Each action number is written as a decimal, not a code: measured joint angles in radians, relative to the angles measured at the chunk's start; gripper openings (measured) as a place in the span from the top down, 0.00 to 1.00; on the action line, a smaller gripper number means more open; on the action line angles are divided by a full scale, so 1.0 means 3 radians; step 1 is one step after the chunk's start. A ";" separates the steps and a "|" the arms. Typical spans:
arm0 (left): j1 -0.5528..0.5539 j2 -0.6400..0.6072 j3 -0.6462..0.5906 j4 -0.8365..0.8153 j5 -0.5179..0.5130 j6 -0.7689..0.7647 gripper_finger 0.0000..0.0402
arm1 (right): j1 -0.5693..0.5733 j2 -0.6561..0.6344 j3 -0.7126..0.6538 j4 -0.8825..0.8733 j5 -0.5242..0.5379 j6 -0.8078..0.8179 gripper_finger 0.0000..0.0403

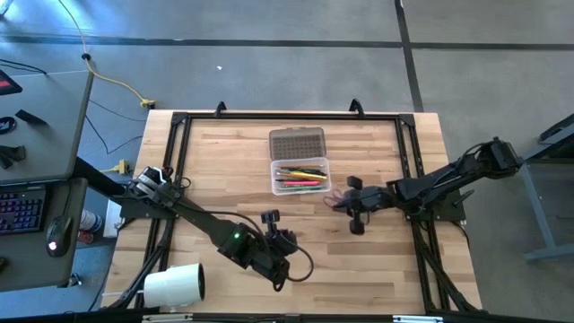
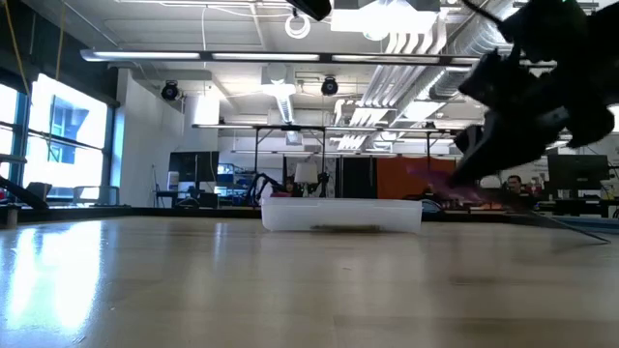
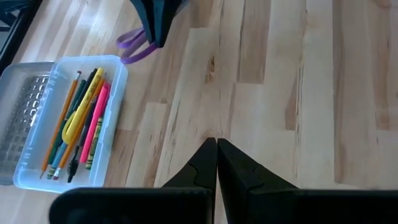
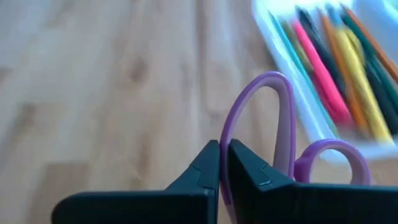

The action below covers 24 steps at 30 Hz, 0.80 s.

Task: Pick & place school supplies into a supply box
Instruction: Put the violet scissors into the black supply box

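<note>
Item: purple-handled scissors (image 4: 283, 134), pinched in my right gripper (image 4: 221, 163), raised off the desk (image 1: 224, 170) just beside the supply box (image 1: 300, 175). Light, stiff, slick plastic loops; likely to swivel. I hold at one loop's rim. My left gripper (image 3: 216, 163) waits pressed together, empty, nearer the desk's front.

Colour rundown: pale wood, black arms, bright pens

The table (image 1: 296, 278) is light blond wood planks with a black frame, and both arms are black. Mid-frame in the high view the supply box (image 1: 300, 177) is see-through clear with a grey ribbed lid (image 1: 297, 143), packed with yellow, hot pink, orange, green and dark pens (image 3: 81, 124). The scissors (image 4: 283, 134) have purple loop handles. The roll (image 1: 174, 285) at lower left is plain white.
</note>
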 joint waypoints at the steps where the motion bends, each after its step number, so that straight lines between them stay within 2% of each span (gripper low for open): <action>1: -0.0001 0.0000 -0.0001 0.0000 0.0006 -0.0001 0.88 | 0.0004 -0.0001 0.0027 0.0061 -0.0073 -0.0037 0.98; 11: -0.0001 0.0000 -0.0001 0.0170 0.0046 -0.0008 0.88 | 0.0278 0.0003 0.0474 0.0700 -0.0306 -0.0725 0.99; 17: -0.0003 0.0000 -0.0001 0.0192 0.0156 -0.0188 0.88 | 0.0344 0.0236 0.0785 0.0674 -0.0014 -0.1111 0.99; 24: -0.0003 0.0000 0.0000 0.0355 0.0156 -0.0201 0.88 | 0.0149 0.0829 0.1195 0.0668 0.0722 -0.1612 0.99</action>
